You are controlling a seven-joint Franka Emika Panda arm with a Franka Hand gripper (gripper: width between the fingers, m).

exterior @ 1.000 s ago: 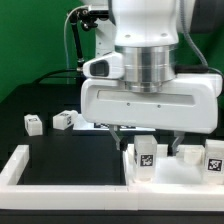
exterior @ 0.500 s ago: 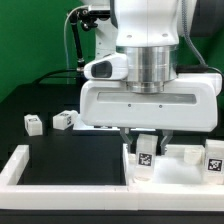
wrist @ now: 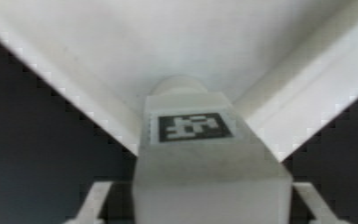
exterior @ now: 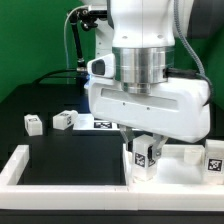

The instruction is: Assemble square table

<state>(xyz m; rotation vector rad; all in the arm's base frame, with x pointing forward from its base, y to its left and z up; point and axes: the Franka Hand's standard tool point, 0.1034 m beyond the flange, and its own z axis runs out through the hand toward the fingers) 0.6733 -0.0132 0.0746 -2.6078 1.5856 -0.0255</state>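
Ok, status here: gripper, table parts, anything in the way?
Gripper shut on a leg block, tilted. Tabletop lying beneath it. Two spare legs lie well aside, not blocking.

**Gripper clamped, hand rolled**

The Panda arm (exterior: 140, 25) descends from above, with the wrist (exterior: 141, 65) near vertical. The hand body sits lower toward the exterior view's right. The gripper (exterior: 146, 145) has both fingers (wrist: 105, 205) pressed onto a leg block (exterior: 145, 157).

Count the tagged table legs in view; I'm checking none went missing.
4. One leg and a second leg sit on the dark surface at the exterior view's left, a third leg is in the gripper, and a fourth leg is at that view's right edge. The arm may hide more.
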